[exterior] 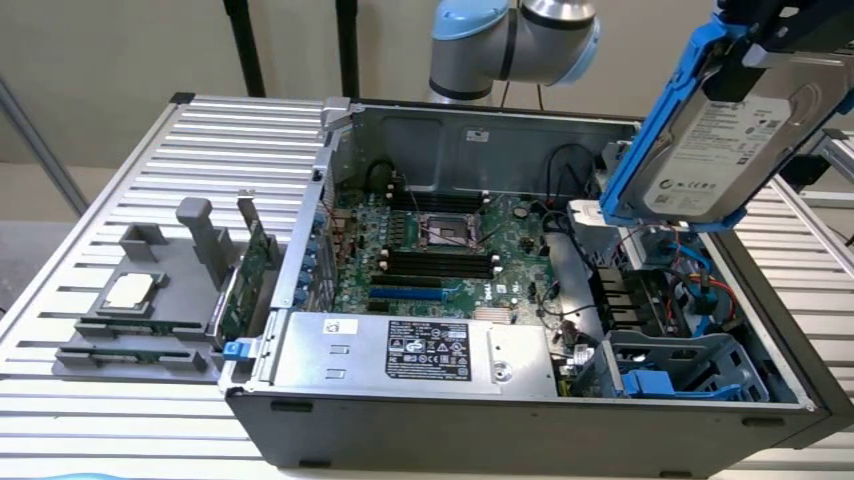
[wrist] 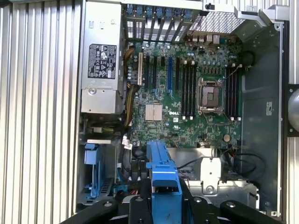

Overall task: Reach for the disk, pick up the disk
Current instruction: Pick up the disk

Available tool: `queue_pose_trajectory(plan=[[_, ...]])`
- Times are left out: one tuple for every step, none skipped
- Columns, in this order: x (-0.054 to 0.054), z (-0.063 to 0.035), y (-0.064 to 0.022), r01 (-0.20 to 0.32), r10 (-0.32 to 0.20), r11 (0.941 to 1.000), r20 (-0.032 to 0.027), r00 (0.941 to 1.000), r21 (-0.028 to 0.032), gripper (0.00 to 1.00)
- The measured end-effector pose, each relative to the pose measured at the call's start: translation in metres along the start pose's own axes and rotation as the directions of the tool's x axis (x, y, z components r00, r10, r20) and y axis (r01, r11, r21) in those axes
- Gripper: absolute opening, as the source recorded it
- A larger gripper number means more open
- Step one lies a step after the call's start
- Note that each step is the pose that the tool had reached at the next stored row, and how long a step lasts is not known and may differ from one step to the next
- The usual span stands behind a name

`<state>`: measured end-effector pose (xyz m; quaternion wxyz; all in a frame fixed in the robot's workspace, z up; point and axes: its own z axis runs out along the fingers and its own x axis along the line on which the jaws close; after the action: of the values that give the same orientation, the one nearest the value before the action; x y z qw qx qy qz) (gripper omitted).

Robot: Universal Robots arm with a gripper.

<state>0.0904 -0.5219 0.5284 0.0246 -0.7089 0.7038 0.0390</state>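
Exterior view, disk (exterior: 721,130): hangs from the pincer (exterior: 787,40) above the open computer case (exterior: 534,400), clear of the motherboard (exterior: 441,240); long axis steeply upright, white label facing the camera
Exterior view, risk: a slipped hold would likely drop it onto the cables below the pincer
Wrist view, pincer (wrist: 164,198): pinching the disk's blue rail (wrist: 161,170)
Wrist view, risk: an edge-only hold may let it swing

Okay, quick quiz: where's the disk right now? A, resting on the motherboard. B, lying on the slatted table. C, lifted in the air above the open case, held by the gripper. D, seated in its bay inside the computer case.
C: the disk hangs tilted above the open case, its blue rail clamped in the gripper, touching neither table nor motherboard.
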Motion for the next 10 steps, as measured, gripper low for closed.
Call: queue_pose_trajectory(plan=[[0.003,-0.0003,-0.0007,0.000,0.000,1.0000,0.0001,1.0000,0.0000,0.33],[0.005,-0.0005,-0.0010,0.000,0.000,1.0000,0.0002,1.0000,0.0000,0.33],[0.008,-0.0007,-0.0011,0.000,0.000,1.0000,0.0004,1.0000,0.0000,0.33],[0.010,-0.0010,-0.0012,-0.001,0.001,1.0000,0.0004,1.0000,0.0001,0.33],[0.013,-0.0012,-0.0014,-0.001,0.001,1.0000,0.0005,1.0000,0.0001,0.33],[0.015,-0.0014,-0.0015,-0.001,0.001,1.0000,0.0006,1.0000,0.0001,0.33],[0.018,-0.0017,-0.0016,-0.001,0.001,1.0000,0.0005,1.0000,0.0001,0.33],[0.020,-0.0019,-0.0018,-0.002,0.002,1.0000,0.0005,1.0000,0.0001,0.33],[0.023,-0.0021,-0.0018,-0.002,0.002,1.0000,0.0006,1.0000,0.0002,0.33],[0.025,-0.0023,-0.0019,-0.003,0.003,1.0000,0.0007,1.0000,0.0003,0.33]])
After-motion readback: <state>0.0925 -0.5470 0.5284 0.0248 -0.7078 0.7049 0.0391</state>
